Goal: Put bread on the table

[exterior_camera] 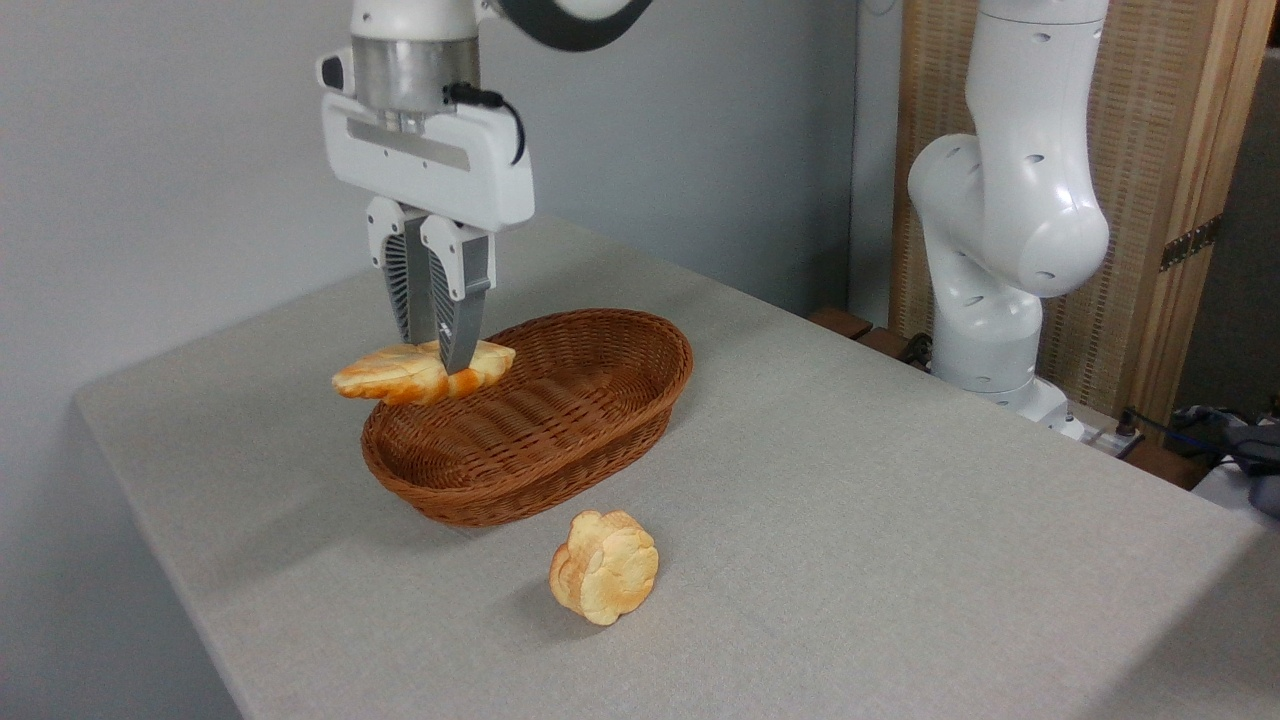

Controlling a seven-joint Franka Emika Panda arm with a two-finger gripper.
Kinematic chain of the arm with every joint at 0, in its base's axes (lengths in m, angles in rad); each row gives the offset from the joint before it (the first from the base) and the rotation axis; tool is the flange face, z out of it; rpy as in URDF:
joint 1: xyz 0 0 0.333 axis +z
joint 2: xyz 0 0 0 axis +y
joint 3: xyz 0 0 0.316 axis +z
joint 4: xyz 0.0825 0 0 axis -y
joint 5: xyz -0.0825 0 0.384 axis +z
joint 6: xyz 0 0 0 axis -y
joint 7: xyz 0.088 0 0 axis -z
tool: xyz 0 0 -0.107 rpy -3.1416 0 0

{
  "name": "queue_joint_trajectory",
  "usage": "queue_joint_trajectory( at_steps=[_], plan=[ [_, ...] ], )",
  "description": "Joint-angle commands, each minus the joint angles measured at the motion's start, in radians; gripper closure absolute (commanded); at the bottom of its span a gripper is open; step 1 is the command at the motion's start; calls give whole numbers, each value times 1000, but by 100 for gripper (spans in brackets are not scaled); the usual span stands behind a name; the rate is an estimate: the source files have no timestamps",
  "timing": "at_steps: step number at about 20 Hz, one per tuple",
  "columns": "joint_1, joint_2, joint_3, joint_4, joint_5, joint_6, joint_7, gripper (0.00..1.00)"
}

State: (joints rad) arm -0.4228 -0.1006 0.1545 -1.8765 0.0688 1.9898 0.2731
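Bread held in the air over the basket's left end

We see the gripper (437, 352) clamped on the bread (400, 373), its fingers pointing straight down. We find the loaf lying roughly level, clear of the wicker basket (560, 425). On the table (850, 500), a lumpy round bun (604, 567) sits just in front of the basket.

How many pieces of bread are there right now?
2. The long loaf hangs pinched in the hand above the basket; the round bun sits on the table.
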Motion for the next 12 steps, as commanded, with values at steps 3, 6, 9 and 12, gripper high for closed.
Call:
queue_joint_trajectory(
  at_steps=[3,6,9,12],
  plan=[
    [-2,-25,144,48,-26,-28,59,64],
    [-1,-24,242,39,-27,-28,190,64],
    [-1,10,318,30,-26,-28,320,63],
    [-1,73,352,30,-23,-26,428,63]
  ],
)
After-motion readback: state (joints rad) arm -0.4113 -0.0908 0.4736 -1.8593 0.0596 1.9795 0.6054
